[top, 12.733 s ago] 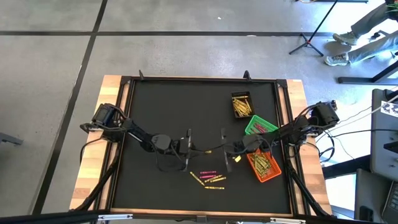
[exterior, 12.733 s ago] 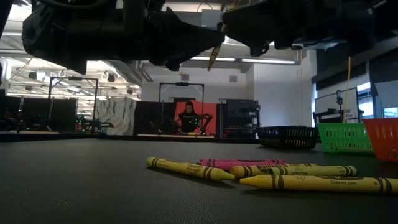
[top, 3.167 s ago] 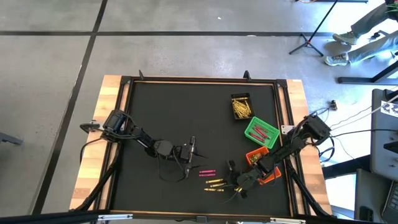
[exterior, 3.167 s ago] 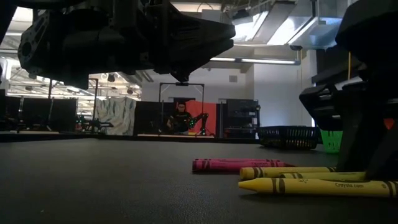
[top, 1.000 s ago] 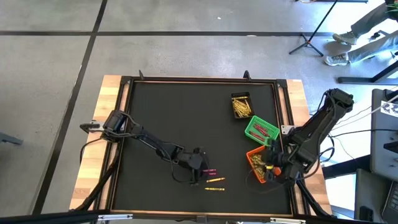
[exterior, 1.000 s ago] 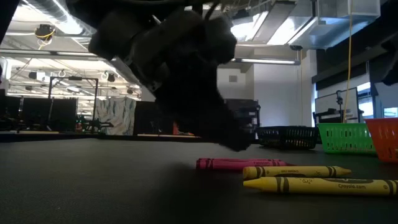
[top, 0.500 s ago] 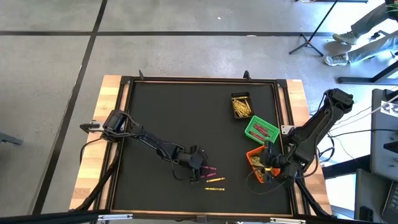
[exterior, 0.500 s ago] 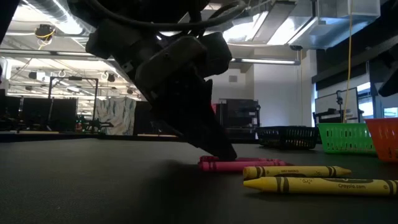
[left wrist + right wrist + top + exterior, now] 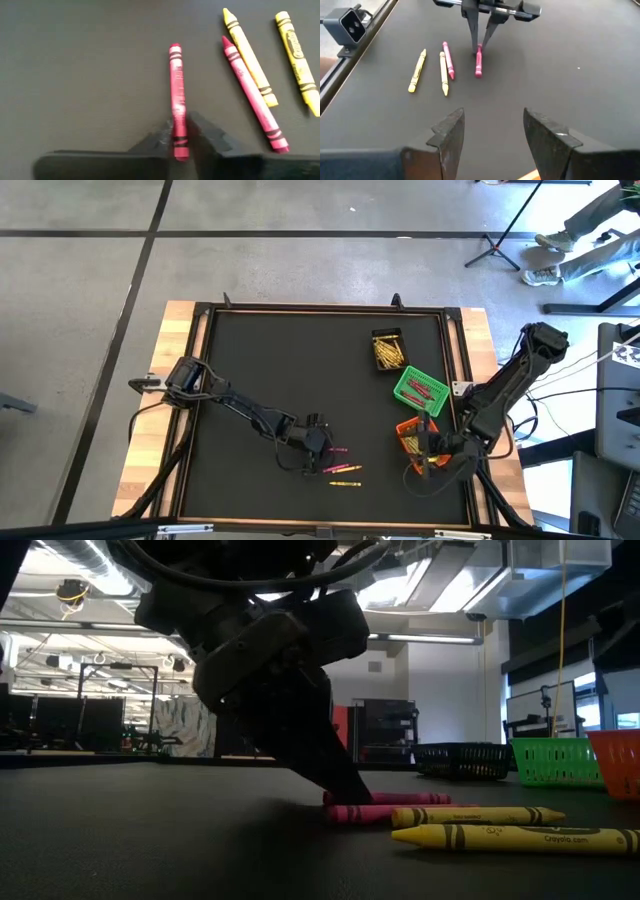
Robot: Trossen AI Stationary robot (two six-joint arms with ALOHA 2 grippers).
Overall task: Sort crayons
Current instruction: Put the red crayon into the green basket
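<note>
**Left gripper pinches one end of a magenta crayon**

The left gripper (image 9: 178, 142) is down on the black table mat (image 9: 280, 370), its two dark fingers drawn in against the near end of a short magenta wax crayon with a paper wrapper (image 9: 176, 97). The crayon's long axis runs straight out ahead of the gripper, so the fingers press its sides across the width and most of its length sticks out beyond the fingertips. It appears to lie flat on the mat; the low view shows no gap under it.

Off to one side of this gripper lie the other loose crayons: a second magenta crayon (image 9: 254, 104), angled away from the held one; a yellow crayon (image 9: 248, 58) just beside that; and another yellow crayon (image 9: 297, 61) farther out. In the low view the nearest yellow crayon's wrapper reads "Crayola.com" (image 9: 545, 837); the other labels are too small to read.

The right gripper (image 9: 492, 132) hangs near the orange rectangular plastic bin (image 9: 409, 436), fingers spread apart and holding nothing. From its own view the loose crayons lie well ahead of it, so the left arm is clearly the nearer one. A green bin (image 9: 419, 392) and a black bin (image 9: 389, 350), each holding crayons, sit farther from both grippers.

Because the grip is at one end, the crayon will probably droop or swing when lifted.
</note>
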